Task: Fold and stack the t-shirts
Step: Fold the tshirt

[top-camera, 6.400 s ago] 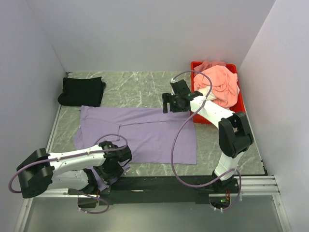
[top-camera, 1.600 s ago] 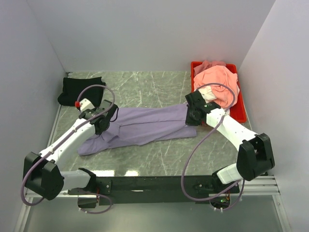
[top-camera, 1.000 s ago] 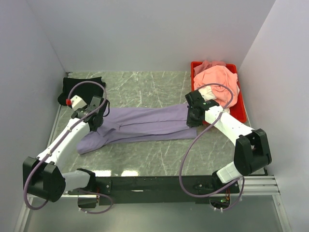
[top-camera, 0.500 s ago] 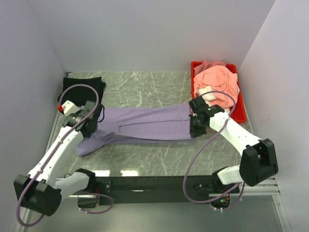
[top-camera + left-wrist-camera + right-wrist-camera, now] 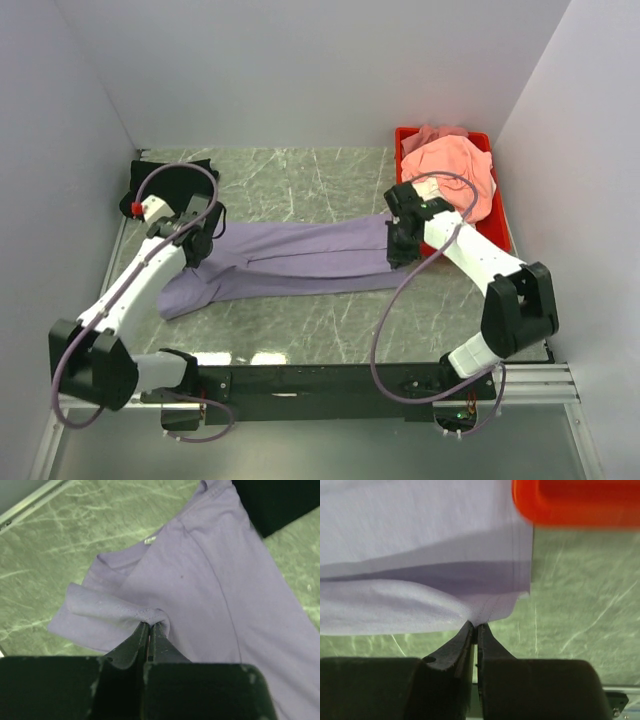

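Item one, the green marbled table [image 5: 330, 180]. Item two, the lavender shirt [image 5: 300, 260], lying on the table as a long narrow band across the middle from 9 o'clock to 3 o'clock, its neck end and one sleeve toward 9. Item three, the red tray [image 5: 498, 235] in the corner at 2 o'clock. Item four, the salmon shirt [image 5: 455, 170], heaped loosely in that tray. Item five, the black shirt [image 5: 180, 185], folded, in the corner at 10 o'clock. Item six, my left pincer [image 5: 149, 625], fingers pressed together on a raised pucker of the lavender shirt near its collar. Item seven, my right pincer [image 5: 473, 626], fingers likewise closed on the hem corner of the lavender shirt, just beside the tray's near edge.
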Robot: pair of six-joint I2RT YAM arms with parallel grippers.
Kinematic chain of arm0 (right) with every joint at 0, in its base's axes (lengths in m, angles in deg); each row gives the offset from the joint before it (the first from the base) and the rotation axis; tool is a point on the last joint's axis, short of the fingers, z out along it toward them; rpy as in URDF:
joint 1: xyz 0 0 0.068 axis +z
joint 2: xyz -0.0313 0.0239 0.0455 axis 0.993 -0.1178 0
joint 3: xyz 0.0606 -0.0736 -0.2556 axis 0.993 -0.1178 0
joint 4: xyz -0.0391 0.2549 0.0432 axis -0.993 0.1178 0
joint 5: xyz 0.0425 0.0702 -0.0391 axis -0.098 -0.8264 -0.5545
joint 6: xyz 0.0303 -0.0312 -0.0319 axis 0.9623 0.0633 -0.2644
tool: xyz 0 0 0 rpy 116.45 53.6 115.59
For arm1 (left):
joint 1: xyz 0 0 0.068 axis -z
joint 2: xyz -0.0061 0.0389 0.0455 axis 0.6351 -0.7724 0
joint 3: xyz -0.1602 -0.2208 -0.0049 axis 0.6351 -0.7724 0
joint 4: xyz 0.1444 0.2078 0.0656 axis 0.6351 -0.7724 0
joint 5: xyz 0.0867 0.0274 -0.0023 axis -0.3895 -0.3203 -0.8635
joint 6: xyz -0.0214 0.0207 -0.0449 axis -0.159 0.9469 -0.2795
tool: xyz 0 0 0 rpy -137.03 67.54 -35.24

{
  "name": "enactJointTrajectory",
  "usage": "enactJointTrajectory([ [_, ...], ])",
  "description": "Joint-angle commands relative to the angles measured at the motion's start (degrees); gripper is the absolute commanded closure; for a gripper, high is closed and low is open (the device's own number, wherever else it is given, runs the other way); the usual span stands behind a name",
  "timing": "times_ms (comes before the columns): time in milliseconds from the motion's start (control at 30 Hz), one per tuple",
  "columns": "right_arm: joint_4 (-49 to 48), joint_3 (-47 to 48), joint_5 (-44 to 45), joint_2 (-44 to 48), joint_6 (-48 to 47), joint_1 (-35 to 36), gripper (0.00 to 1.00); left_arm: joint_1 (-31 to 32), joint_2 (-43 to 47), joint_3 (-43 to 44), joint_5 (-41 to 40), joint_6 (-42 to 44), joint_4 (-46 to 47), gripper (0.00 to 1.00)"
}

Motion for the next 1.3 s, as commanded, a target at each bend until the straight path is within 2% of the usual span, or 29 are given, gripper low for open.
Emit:
enactJointTrajectory([
  [0,-0.9,5.8,3.8,-2.9,-0.9,-0.8,0.95,-0.9,-3.2,3.9,-4.4,-0.3,2.5,1.00],
  [167,-1.8,8.8,3.5,-6.5,-1.0,-1.6,0.95,-1.5,-7.2,2.8,-1.3,7.7,16.2,1.00],
  [300,-2.8,9.9,4.2,-8.4,-0.8,-2.4,0.95,-2.6,-11.3,3.8,0.3,10.9,19.5,0.99],
  [500,-2.7,12.7,4.9,-11.8,-1.3,-3.1,0.95,-3.7,-17.0,6.9,-1.1,12.5,18.9,1.00],
  [700,-2.9,13.5,4.4,-15.3,-1.4,-3.4,0.95,-3.8,-18.7,4.4,5.5,23.5,32.1,0.99],
  [1000,-3.3,15.7,4.5,-19.4,-1.4,-4.4,0.93,-4.0,-25.9,7.4,5.1,26.3,32.5,0.99],
  [1100,-2.9,16.9,6.2,-20.5,-0.9,-4.4,0.87,-4.1,-28.3,9.0,6.1,26.8,32.2,0.99],
  [1133,-2.9,17.2,6.8,-20.6,-0.7,-4.4,0.84,-4.1,-28.8,9.7,6.3,26.8,32.1,0.99],
  [1267,-2.3,19.2,8.3,-19.7,-0.3,-4.3,0.72,-4.1,-29.6,11.8,6.0,27.4,31.9,0.76],
])
